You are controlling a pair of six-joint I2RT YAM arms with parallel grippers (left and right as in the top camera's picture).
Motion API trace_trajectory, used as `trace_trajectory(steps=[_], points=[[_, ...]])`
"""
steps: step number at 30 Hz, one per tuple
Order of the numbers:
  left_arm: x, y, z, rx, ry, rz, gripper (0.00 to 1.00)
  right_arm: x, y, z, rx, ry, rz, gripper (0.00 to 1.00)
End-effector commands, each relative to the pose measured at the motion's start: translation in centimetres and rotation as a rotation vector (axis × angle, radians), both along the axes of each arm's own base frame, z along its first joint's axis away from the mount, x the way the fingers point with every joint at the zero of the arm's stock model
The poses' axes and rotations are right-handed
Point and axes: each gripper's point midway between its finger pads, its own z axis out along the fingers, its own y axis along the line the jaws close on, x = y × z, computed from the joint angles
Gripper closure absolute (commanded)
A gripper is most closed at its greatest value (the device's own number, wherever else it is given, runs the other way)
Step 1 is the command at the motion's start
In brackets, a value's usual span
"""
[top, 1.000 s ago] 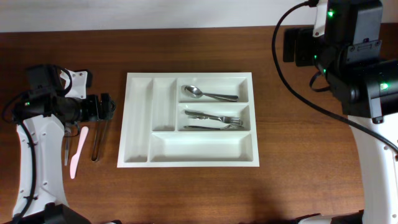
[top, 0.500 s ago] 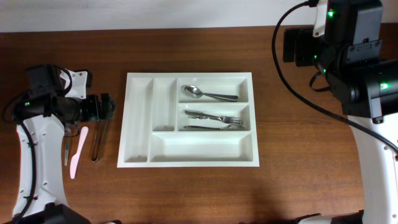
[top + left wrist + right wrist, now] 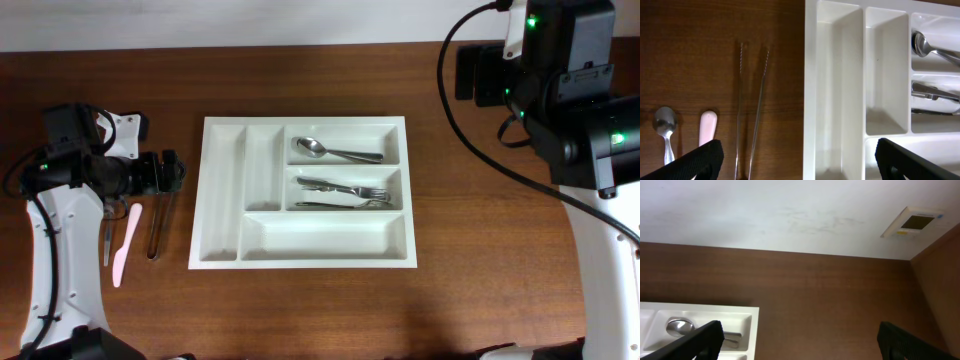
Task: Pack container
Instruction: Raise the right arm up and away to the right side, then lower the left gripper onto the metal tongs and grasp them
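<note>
The white cutlery tray [image 3: 308,262] lies flat at the middle of the wooden surface [image 3: 300,310], its two narrow compartments on its left side as seen from overhead. A steel spoon [image 3: 335,153] lies in the upper wide compartment with its bowl toward the narrow compartments. A few forks [image 3: 345,193] lie together in the wide compartment just below it, tines pointing to the tray's right wall.

The left hand [image 3: 176,172] hangs over the surface just left of the tray. In the left wrist view its two black fingertips [image 3: 704,161] show at the lower corners, set wide apart with nothing between them. Below it on the surface, a pair of thin metal tongs [image 3: 751,107] lies beside the tray's left wall without touching it. A pink utensil [image 3: 124,245] lies farther left, and a small spoon [image 3: 663,125] is next to that.

The right hand [image 3: 805,347] is held high at the far right corner, well apart from the tray. Its fingertips [image 3: 701,341] are also spread wide and grip nothing. Its camera looks across the surface to a white wall [image 3: 765,215], catching only the tray's corner with the spoon's bowl.
</note>
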Motion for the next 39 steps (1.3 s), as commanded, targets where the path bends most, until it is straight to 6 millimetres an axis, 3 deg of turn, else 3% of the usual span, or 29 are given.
trace_trajectory(steps=[1,14,17,24,27,33,36,39], points=[[0.3,0.1,0.7,0.004,-0.024,-0.013,0.01,0.0,-0.5,0.3,0.005,-0.009,-0.025,0.01],[0.3,0.1,0.7,0.004,-0.024,-0.013,0.01,0.0,-0.5,0.3,0.005,-0.010,-0.025,0.01],[1.8,0.5,1.5,0.021,-0.093,-0.014,0.01,0.0,-0.5,0.3,0.005,-0.010,-0.025,0.01],[1.9,-0.6,1.8,-0.052,-0.103,-0.018,0.01,0.0,-0.5,0.3,0.005,-0.010,-0.025,0.01],[1.3,0.7,0.9,0.018,-0.058,0.022,0.01,0.0,-0.5,0.3,0.005,-0.010,-0.025,0.01],[-1.6,5.7,-1.3,0.271,0.119,0.152,0.01,0.0,-0.5,0.3,0.005,-0.010,-0.025,0.01],[-2.5,6.3,-2.8,0.249,0.191,0.166,0.01,0.0,-0.5,0.3,0.005,-0.010,-0.025,0.01],[-3.7,6.5,-5.6,0.223,0.313,0.150,0.01,0.0,-0.5,0.3,0.005,-0.010,-0.025,0.01]])
